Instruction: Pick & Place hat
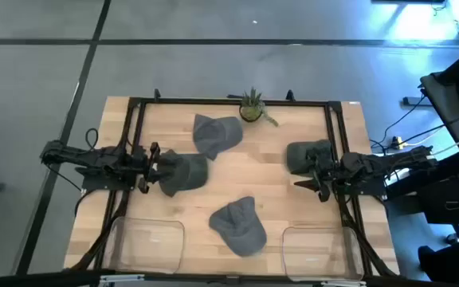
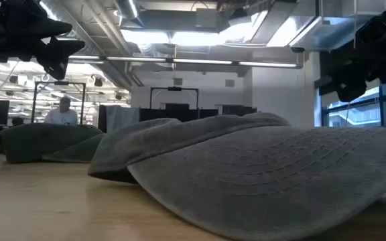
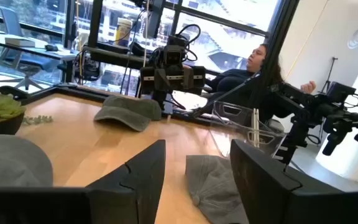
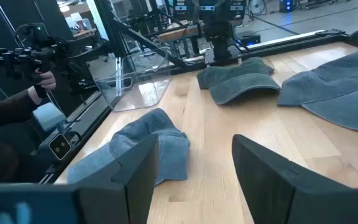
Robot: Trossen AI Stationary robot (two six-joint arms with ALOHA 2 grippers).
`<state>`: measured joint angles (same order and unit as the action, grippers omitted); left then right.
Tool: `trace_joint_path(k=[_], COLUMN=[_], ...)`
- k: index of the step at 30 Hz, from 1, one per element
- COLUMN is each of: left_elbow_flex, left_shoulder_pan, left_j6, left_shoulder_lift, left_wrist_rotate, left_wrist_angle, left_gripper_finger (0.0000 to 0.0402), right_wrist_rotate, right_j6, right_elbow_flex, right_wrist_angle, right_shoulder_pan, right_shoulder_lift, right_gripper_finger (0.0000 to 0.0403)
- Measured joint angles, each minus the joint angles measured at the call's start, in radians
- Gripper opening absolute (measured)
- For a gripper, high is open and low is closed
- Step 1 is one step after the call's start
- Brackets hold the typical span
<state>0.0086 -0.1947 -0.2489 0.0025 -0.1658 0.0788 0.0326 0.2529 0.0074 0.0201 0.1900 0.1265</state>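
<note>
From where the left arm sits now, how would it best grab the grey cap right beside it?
The left gripper is open, right at the left cap. The cap lies flat, crown up, soft and slumped. Probably best to come straight down from above and pinch a fold of the crown nearest the gripper; the edge lying against the table gives the fingers little to catch.

Bare wood open at table (image 1: pixel 293 207) centre between four hats. Plant (image 1: pixel 251 106) blocks far edge; clear bins (image 1: pixel 148 241) (image 1: pixel 315 243) occupy near corners. Frame rails (image 1: pixel 138 131) flank both sides.
</note>
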Motion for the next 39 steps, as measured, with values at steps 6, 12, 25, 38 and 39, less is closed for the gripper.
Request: trace_joint_path(k=[6,12,25,38,39], left_elbow_flex=[0.0,0.0,0.0,0.0,0.0], left_shoulder_pan=[0.0,0.0,0.0,0.0,0.0], left_j6=[0.0,0.0,0.0,0.0,0.0], left_shoulder_lift=[0.0,0.0,0.0,0.0,0.0], left_wrist_rotate=[-0.007,-0.034,-0.02,-0.031,-0.031], left_wrist_angle=[0.0,0.0,0.0,0.0,0.0], left_gripper_finger=[0.0173,0.0176,0.0176,0.0174,0.0173], right_wrist_rotate=[0.0,0.0,0.0,0.001,0.0], right_j6=[0.0,0.0,0.0,-0.157,-0.174], right_elbow_flex=[0.0,0.0,0.0,0.0,0.0], right_wrist_angle=[0.0,0.0,0.0,0.002,0.005], right_shoulder_pan=[0.0,0.0,0.0,0.0,0.0], right_shoulder_lift=[0.0,0.0,0.0,0.0,0.0], right_gripper_finger=[0.0204,0.0204,0.0204,0.0204,0.0204])
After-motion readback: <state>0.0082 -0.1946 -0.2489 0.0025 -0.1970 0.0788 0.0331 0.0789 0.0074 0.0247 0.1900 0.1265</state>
